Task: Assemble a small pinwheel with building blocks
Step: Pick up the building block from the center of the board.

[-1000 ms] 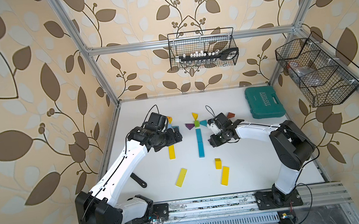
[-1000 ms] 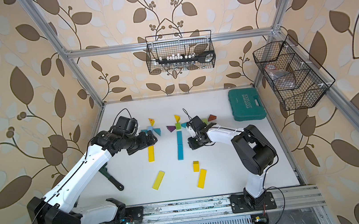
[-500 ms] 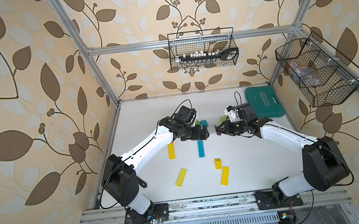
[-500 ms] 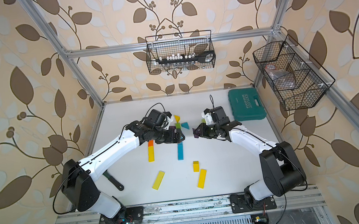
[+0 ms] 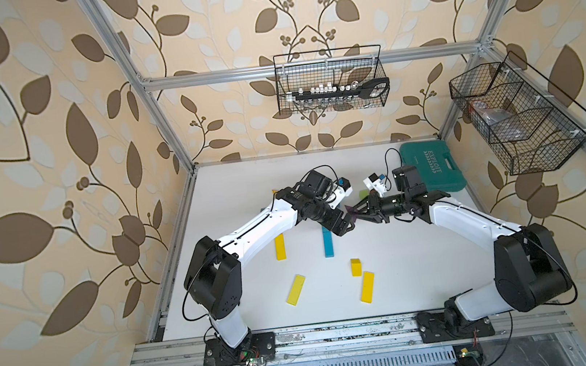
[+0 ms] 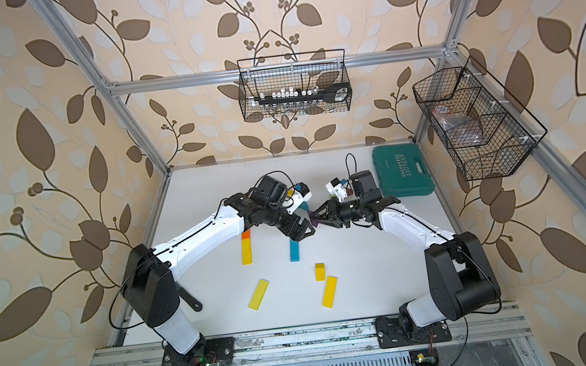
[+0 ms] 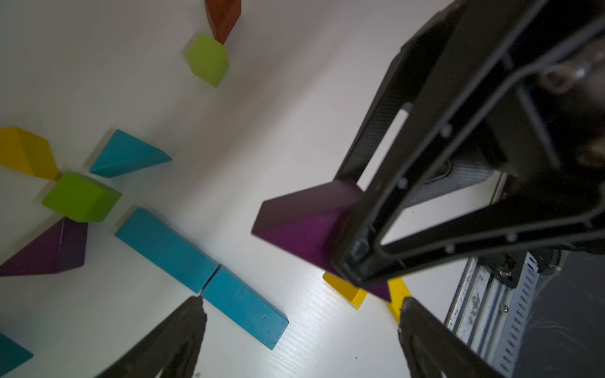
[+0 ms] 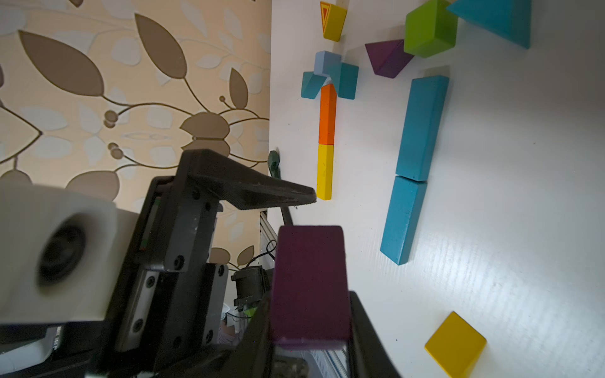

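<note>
My right gripper (image 5: 357, 211) is shut on a purple wedge (image 8: 309, 281) and holds it in the air over the blue bars (image 7: 203, 278). My left gripper (image 7: 302, 307) stands open facing it, fingertips (image 8: 262, 193) close to the wedge's (image 7: 304, 222) free end, not gripping it. In both top views the two grippers meet above the table's middle, left gripper (image 5: 344, 225) and wedge (image 6: 313, 219). On the table a green cube (image 7: 82, 196) has a yellow wedge (image 7: 26, 153), a teal wedge (image 7: 127, 155) and a second purple wedge (image 7: 52, 252) around it.
An orange bar (image 8: 327, 114) and a yellow bar (image 8: 325, 170) lie end to end below a light-blue cube (image 8: 327, 62). Loose yellow bars (image 5: 295, 289) (image 5: 367, 287) lie nearer the front. The teal tool case (image 5: 432, 170) sits back right. A green cube (image 7: 208, 59) and a brown wedge (image 7: 224, 16) lie apart.
Both arms have come together over the middle. The right gripper has carried the purple wedge up, and the left gripper has swung over to face it.
</note>
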Controlling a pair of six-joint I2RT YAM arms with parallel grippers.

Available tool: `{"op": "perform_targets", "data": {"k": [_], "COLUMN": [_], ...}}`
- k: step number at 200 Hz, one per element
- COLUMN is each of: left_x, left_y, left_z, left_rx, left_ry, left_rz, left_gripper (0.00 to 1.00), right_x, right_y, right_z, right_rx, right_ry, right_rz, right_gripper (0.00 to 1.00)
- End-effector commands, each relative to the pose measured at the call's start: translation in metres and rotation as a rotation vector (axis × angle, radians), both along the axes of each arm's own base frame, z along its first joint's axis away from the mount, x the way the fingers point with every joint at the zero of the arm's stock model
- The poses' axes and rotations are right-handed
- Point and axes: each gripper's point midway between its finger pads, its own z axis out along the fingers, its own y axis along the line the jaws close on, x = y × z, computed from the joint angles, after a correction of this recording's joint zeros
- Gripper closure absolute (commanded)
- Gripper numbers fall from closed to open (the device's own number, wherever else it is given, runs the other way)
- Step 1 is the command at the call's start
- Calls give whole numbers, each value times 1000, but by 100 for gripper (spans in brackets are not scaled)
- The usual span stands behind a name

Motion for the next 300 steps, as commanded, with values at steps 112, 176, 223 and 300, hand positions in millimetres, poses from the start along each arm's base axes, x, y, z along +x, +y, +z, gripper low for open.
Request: {"op": "perform_targets", "data": {"k": [112, 176, 223, 300], "left_x": [7, 6, 14, 12], "left_y": [-32, -33, -27, -39], "left_z": [6, 1, -4, 0], "left_rx": [0, 21, 42, 1], "left_ry": [-78, -65, -93, -101], "left_rz": [-158, -176, -145, -211], "left_gripper": [43, 46, 35, 26], "right_x": [-7, -9, -11, -21], "right_y": [5, 4, 2, 6], "right_z": [-3, -6, -7, -7], "right_rx": [114, 115, 114, 139], "right_ry": [83, 98, 110, 130], "right_rz": [79, 86, 81, 125], "right_gripper": [87, 87, 100, 100]}}
